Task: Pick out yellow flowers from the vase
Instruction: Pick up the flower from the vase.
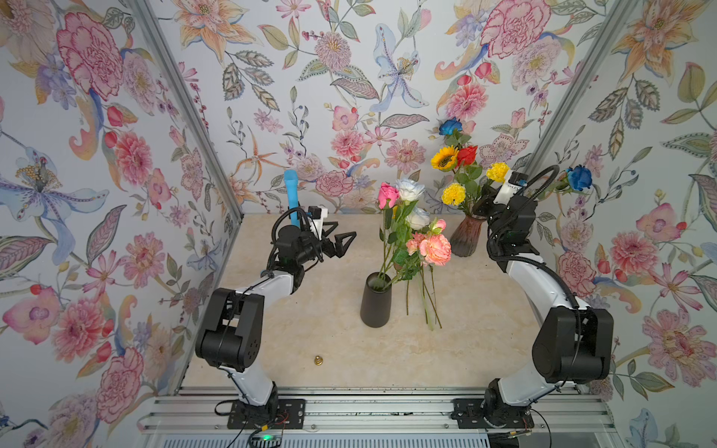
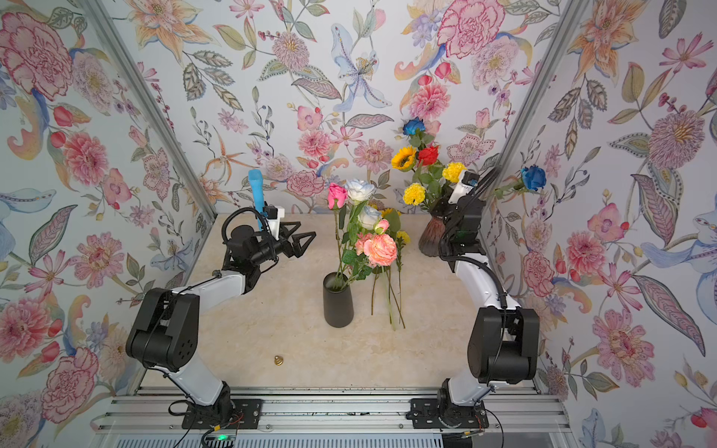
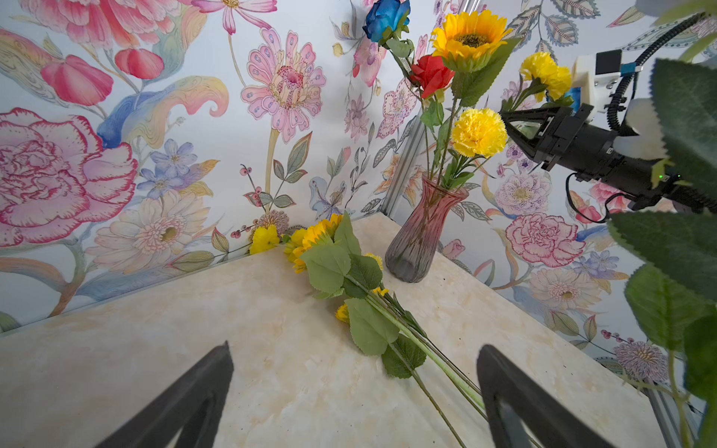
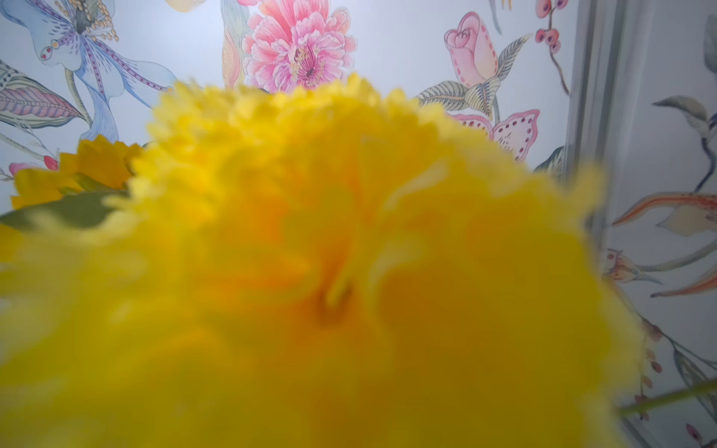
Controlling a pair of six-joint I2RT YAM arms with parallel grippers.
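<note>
The pink-purple glass vase (image 1: 465,240) stands at the back right. It holds a sunflower (image 1: 444,158), two yellow pompoms (image 1: 497,172) (image 1: 453,194), a red rose and blue roses. My right gripper (image 3: 504,115) reaches in above the vase rim with its fingers together on the green stem of the upper pompom (image 3: 545,73). That bloom fills the right wrist view and hides the jaws there. Several yellow flowers (image 3: 310,236) lie on the table left of the vase, stems towards the front. My left gripper (image 1: 341,242) hovers open and empty at the left.
A black vase (image 1: 375,300) with pink, white and peach roses stands mid-table, just left of the lying stems (image 1: 430,302). A tall blue object (image 1: 291,194) stands at the back left. A small brass piece (image 1: 318,360) sits near the front edge.
</note>
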